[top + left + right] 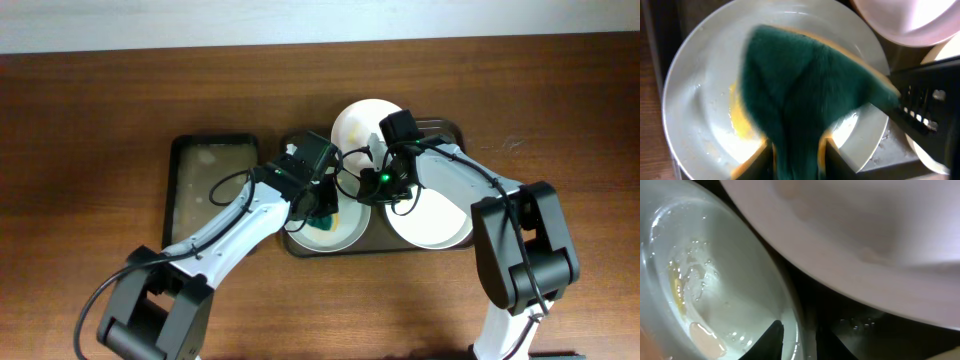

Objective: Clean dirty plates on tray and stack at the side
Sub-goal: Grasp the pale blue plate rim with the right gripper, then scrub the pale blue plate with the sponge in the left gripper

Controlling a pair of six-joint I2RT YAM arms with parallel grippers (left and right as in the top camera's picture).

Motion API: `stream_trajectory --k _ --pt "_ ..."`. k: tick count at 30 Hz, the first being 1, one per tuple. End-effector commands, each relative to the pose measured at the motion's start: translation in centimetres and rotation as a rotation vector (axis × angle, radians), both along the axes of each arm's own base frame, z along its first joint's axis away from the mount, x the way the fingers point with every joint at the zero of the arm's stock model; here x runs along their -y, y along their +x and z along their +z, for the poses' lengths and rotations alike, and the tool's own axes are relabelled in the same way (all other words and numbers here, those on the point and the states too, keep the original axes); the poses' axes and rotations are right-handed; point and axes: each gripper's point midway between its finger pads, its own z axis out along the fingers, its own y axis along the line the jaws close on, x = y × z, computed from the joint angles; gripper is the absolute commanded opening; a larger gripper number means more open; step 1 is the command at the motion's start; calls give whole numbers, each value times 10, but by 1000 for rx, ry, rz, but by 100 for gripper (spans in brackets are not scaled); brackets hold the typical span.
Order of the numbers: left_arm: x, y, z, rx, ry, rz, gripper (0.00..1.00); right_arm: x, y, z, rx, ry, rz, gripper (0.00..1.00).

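Three plates lie in the tray [372, 243] in the overhead view: left plate [348, 235], back plate [355, 125], right plate [435, 215]. My left claw [322, 208] is over the tray's left end and my right claw [378, 180] over its middle.

At my left wrist, the claw grips a green sponge [805, 85] held above the left plate, covering part of a yellow smear [740, 120].

At my right wrist, the claw is part open around the left plate's rim, with the back plate just beside it.
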Motion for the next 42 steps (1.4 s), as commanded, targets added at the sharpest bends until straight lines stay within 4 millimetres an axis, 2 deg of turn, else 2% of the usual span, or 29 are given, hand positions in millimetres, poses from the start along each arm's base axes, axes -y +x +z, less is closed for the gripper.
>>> stream_trajectory --k 1,7,12,16,19,20,21,22,26,27,28,32,33,40,42 --pt "-3 0 -16 -27 28 8 38 -5 -3 -7 -29 14 4 24" --pt "-2 0 -18 -30 31 8 39 -5 -3 -7 -29 14 4 24" --pt "-1 -1 -18 -30 30 4 51 -5 -3 -7 -29 14 4 25" --pt "-1 -2 -19 -32 32 1 57 -5 -3 -7 -29 14 4 25" --pt "-1 -2 -26 -44 40 1 64 -5 -3 -7 -29 14 4 25" --pt "-1 -2 -29 -50 44 1 63 -5 -3 -7 -29 14 4 25" --pt "-2 -3 -35 -62 52 0 51 -5 -3 -7 -29 14 4 25" --pt "-1 -4 -39 -72 54 -1 44 -5 -3 -7 -29 14 4 25" --pt "-1 -8 -49 -101 61 -18 41 -5 -3 -7 -26 15 4 25" --pt "-1 -8 -49 -97 64 -32 36 -5 -3 -7 -26 15 4 25" --pt "0 -7 -49 -87 67 -58 25 -5 -3 -7 -26 15 4 25" --pt "1 -6 -49 -70 76 -106 3 -6 -2 -7 -23 16 4 25" --pt "1 -6 -48 -70 75 -106 0 -6 -2 -7 -23 16 4 25" --pt "-2 -1 -49 -62 79 -58 0 -6 -2 -7 -23 16 4 25" --pt "-12 1 -52 -47 140 -41 0 -5 -2 -7 -24 16 4 25"
